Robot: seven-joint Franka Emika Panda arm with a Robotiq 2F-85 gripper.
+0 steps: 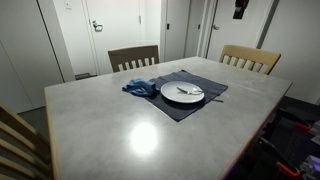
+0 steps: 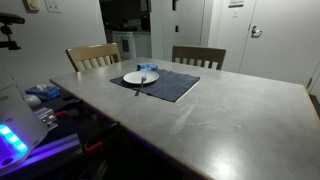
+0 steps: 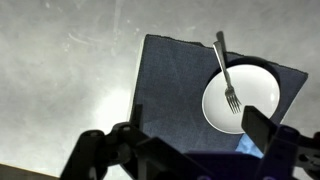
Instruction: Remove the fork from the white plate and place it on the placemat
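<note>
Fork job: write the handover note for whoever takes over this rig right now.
Hand: open, empty, well above the table, touching nothing.
Silver metal fork: tines on the round white plate, handle sticking out past its rim.
The plate sits toward one end of the dark blue fabric placemat; the mat's other end is bare.
Done: nothing, fork not yet grasped.
Left: descend, grip the fork, lift it off the plate, lay it on the bare mat.

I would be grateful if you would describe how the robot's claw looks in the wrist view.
The black, blocky claw looks dark all over. It has two thick, angular fingers built of linked segments, joined to a dark body along the picture's lower edge. No cables, labels or markings can be made out in this dim view.
</note>
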